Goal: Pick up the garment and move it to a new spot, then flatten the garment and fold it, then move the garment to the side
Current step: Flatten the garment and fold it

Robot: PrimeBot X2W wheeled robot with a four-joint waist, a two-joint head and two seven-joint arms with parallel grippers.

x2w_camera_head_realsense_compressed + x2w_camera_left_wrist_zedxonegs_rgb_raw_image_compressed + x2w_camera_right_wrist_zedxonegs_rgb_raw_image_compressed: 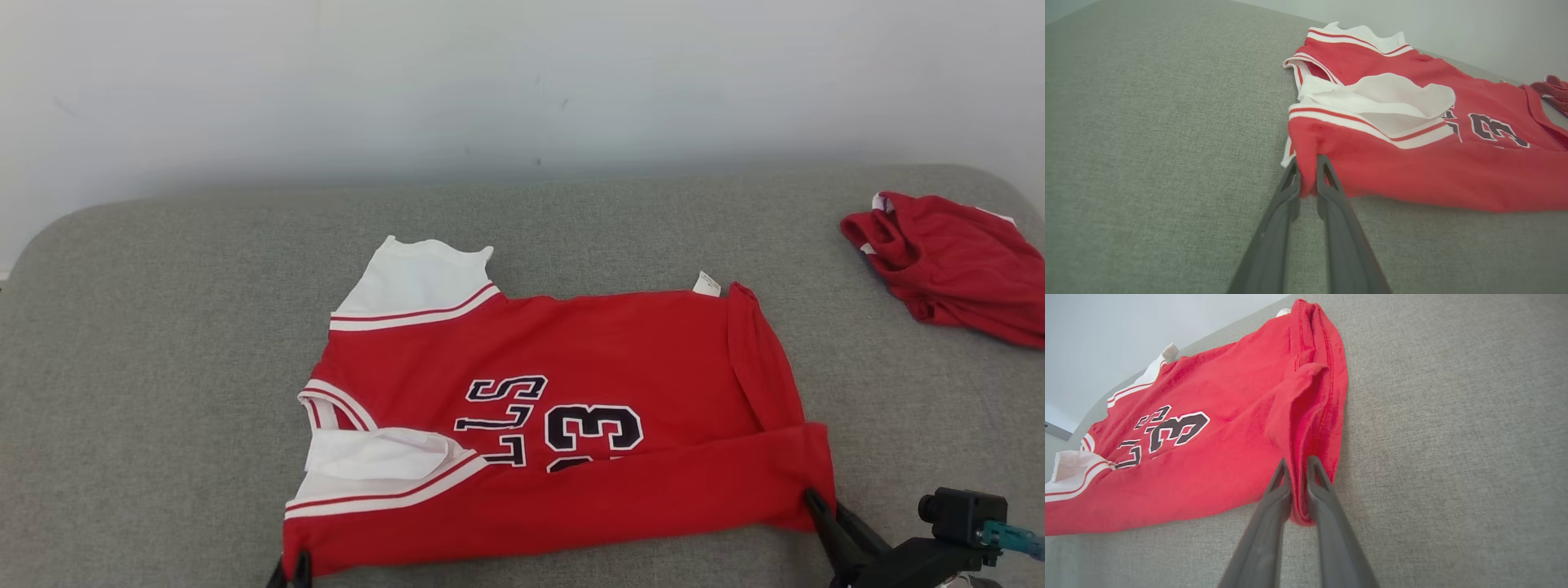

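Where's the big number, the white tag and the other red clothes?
Big number (593, 428): head view, between its two digits.
White tag (707, 284): head view, its middle.
Other red clothes (955, 269): head view, middle of the heap.

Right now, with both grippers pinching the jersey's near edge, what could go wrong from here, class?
Slip: the left gripper and right gripper each pinch only a small corner of the jersey; one corner may pull free and skew the fold.
Crease: the white sleeve lies crumpled on the front and could get folded in.
Wrinkle: the hem is bunched near the right gripper, and that could be pressed in.
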